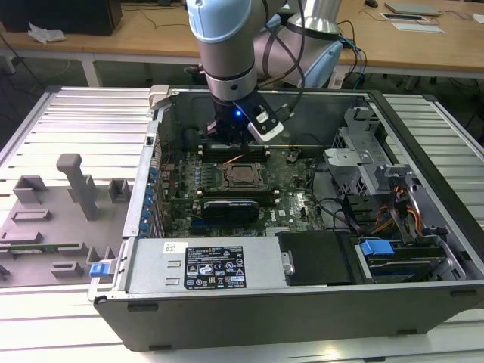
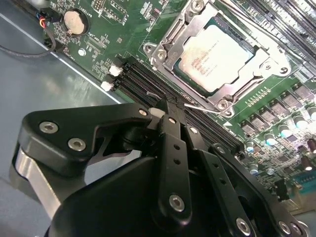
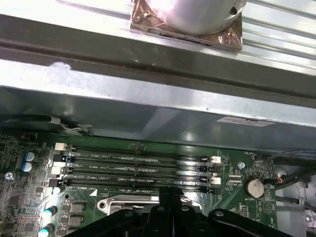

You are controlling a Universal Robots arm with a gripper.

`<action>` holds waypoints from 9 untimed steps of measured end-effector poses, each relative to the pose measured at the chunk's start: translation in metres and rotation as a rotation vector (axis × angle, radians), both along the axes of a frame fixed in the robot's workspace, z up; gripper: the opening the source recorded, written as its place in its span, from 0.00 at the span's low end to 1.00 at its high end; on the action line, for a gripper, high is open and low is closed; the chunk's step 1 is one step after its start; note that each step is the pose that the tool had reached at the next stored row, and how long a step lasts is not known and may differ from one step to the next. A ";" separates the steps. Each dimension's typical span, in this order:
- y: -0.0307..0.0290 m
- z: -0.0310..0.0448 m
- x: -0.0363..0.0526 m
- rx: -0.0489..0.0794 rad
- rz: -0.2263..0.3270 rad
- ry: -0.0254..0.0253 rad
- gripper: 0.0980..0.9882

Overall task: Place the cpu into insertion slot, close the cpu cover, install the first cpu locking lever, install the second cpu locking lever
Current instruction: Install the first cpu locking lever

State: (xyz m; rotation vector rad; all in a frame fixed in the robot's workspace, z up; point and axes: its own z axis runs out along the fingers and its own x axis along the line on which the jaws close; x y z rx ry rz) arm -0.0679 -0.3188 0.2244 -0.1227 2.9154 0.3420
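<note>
The arm reaches down into the open computer case [image 1: 423,121] on the slatted bench [image 1: 68,106]. In the exterior view its wrist hangs at about twelve o'clock from the insertion slot [image 1: 225,176], above the memory slots [image 1: 234,150]; a long black card [image 1: 236,204] lies at six o'clock from the slot, and a grey fixture plate [image 1: 45,227] sits on the bench at nine o'clock from the case.

In the second wrist view the cpu [image 2: 217,53] lies seated in the slot, silver top up; the cpu cover [image 2: 174,37] looks folded down around it, its cut-out framing the chip. The gripper [image 2: 168,107] is narrow, its fingers drawn together with no gap showing, and the tips are low over the memory slots, just beside a thin bright locking lever [image 2: 200,106] along the socket's edge. I cannot tell whether the tips pinch the lever or merely touch it, nor whether either lever is hooked.

The risks, as I judge them: the lever is thin and springy, so closed tips could slip off it and strike the memory slots or their white clips [image 2: 114,70]; a released lever could snap back and lift the cover; a skewed push on the cover could load the chip unevenly against the socket contacts; the gripper's bulky black links also stand close to the board.
</note>
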 end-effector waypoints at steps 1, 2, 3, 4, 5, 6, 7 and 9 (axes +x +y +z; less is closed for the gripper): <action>0.0004 -0.0004 0.0000 0.000 -0.004 0.0001 0.01; 0.0003 -0.0005 0.0000 0.000 -0.005 0.0001 0.01; 0.0004 -0.0005 0.0000 0.000 -0.005 0.0000 0.01; 0.0004 -0.0005 0.0000 0.000 -0.005 0.0001 0.01; 0.0004 -0.0011 -0.0001 0.000 -0.006 -0.0020 0.01; 0.0004 -0.0017 -0.0002 -0.002 -0.006 -0.0065 0.01; 0.0004 -0.0021 -0.0002 -0.002 -0.005 -0.0117 0.01; 0.0004 -0.0031 -0.0004 -0.003 -0.005 -0.0238 0.01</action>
